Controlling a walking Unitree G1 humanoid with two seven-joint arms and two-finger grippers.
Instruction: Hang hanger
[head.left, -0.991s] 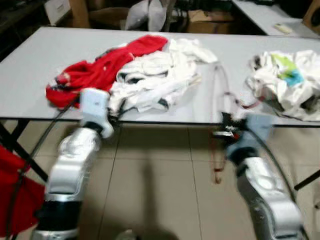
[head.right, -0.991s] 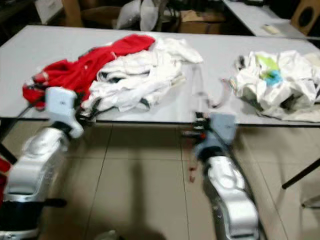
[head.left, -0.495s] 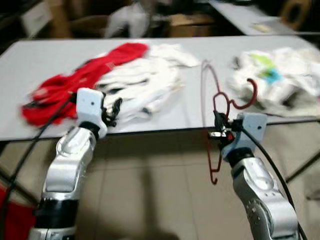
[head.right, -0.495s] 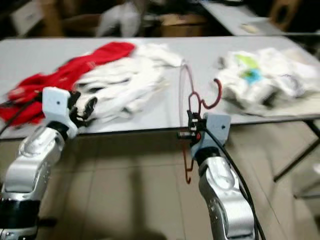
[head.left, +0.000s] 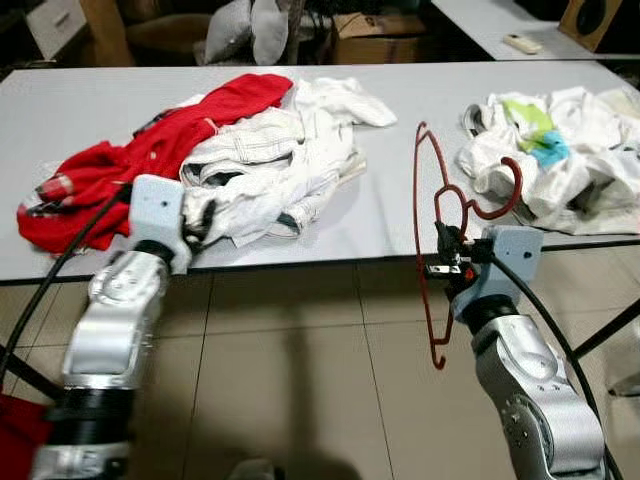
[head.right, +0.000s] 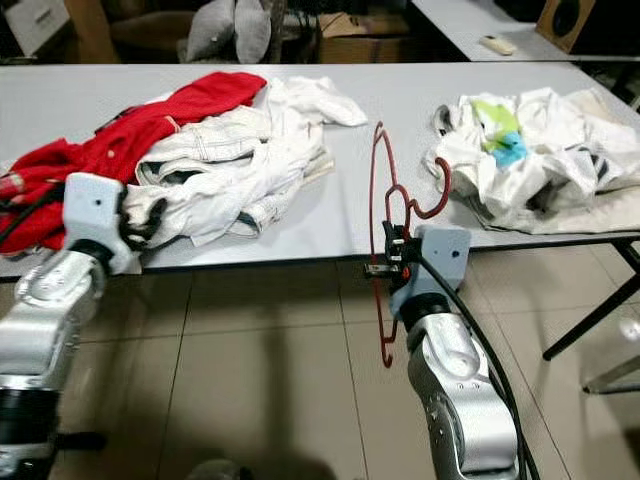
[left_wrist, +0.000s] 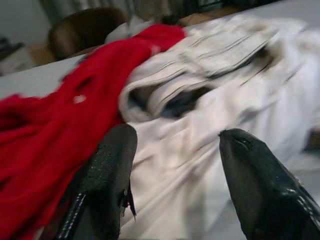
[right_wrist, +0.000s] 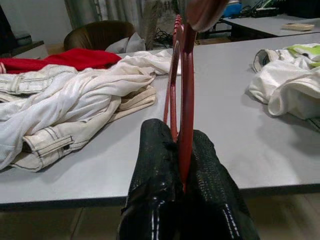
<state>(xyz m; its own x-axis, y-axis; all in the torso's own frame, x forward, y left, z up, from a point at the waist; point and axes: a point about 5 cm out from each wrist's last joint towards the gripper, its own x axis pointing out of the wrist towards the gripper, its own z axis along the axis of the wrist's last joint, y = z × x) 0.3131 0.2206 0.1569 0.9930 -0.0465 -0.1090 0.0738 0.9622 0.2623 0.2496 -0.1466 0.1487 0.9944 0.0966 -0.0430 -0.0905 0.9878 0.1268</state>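
A long grey surface (head.left: 60, 110) carries a heap of red and white clothes (head.left: 250, 150) and a smaller white pile (head.left: 560, 150). At its near edge, the right hand (head.left: 443, 262) is clamped on a thin red wire hanger (head.left: 420, 240), held upright. The left hand (left_wrist: 175, 165), fingers apart, points at the heap.
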